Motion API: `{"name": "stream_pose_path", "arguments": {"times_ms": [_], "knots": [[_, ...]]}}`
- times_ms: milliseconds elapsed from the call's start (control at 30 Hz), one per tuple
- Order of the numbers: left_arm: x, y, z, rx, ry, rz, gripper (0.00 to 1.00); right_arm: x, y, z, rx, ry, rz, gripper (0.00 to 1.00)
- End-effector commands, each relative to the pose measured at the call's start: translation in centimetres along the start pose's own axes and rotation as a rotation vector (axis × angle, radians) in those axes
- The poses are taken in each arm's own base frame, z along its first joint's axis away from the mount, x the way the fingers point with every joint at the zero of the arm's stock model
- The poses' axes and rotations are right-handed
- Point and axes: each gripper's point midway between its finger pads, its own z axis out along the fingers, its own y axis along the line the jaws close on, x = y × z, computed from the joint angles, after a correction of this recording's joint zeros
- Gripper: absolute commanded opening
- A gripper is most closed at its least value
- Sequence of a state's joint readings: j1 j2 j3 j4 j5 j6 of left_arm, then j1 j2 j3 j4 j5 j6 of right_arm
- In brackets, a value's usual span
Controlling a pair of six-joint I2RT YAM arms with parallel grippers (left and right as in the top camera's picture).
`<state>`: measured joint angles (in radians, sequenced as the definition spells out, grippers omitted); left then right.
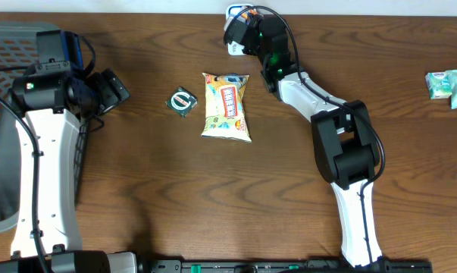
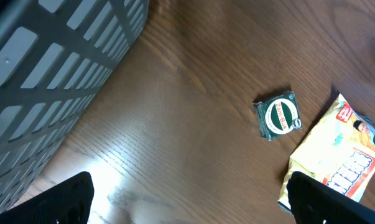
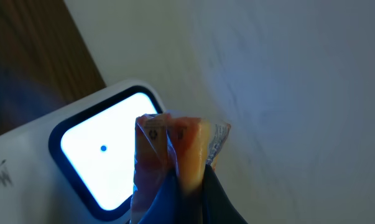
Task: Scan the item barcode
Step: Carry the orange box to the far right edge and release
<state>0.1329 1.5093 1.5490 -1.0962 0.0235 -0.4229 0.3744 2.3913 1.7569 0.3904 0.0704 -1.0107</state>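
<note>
Right wrist view showed the orange packet [image 3: 175,146] pinched in the clamped right gripper [image 3: 184,186], held just before the scanner [image 3: 94,155] and its lit window. Across the table [image 1: 213,197], the left gripper [image 2: 190,196] hung spread wide, empty, beside the basket [image 2: 44,68].

Matt wood-grain table [image 1: 213,197], glossy plastic scanner [image 3: 81,163]

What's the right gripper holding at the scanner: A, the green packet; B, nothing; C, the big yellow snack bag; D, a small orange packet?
D: the right gripper is shut on a small orange packet before the scanner window; the green packet and yellow snack bag lie on the table.
</note>
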Motion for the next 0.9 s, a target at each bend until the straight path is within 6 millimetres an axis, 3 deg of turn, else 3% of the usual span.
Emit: {"name": "stream_pose_path", "arguments": {"times_ms": [0, 133, 200, 400, 533, 667, 700, 733, 867], "knots": [[-0.2, 0.1, -0.2, -0.004, -0.008, -0.011, 0.97, -1.9, -2.1, -0.2, 0.034, -0.057, 0.045, 0.01], [-0.2, 0.1, -0.2, -0.004, -0.008, -0.011, 0.98, -1.6, -2.5, -0.2, 0.047, -0.041, 0.092, 0.01], [-0.2, 0.1, -0.2, -0.004, -0.008, -0.011, 0.98, -0.5, -4.0, -0.2, 0.106, 0.015, 0.188, 0.01], [-0.2, 0.1, -0.2, -0.004, -0.008, -0.011, 0.98, 5.8, -10.0, -1.9, 0.264, 0.232, 0.325, 0.01], [-0.2, 0.1, -0.2, -0.004, -0.008, -0.011, 0.98, 12.4, -13.2, -5.1, 0.278, 0.433, 0.390, 0.01], [-0.2, 0.1, -0.2, -0.004, -0.008, -0.011, 0.97, 20.1, -15.6, -9.8, 0.291, 0.657, 0.481, 0.01], [-0.2, 0.1, -0.2, -0.004, -0.008, -0.011, 0.97, 22.0, -15.9, -11.0, 0.287, 0.711, 0.492, 0.01], [-0.2, 0.1, -0.2, -0.004, -0.008, -0.011, 0.98, 25.9, -16.2, -13.7, 0.265, 0.825, 0.503, 0.01], [-0.2, 0.1, -0.2, -0.004, -0.008, -0.011, 0.98, 32.7, -15.5, -18.8, 0.212, 1.039, 0.524, 0.01]]}}
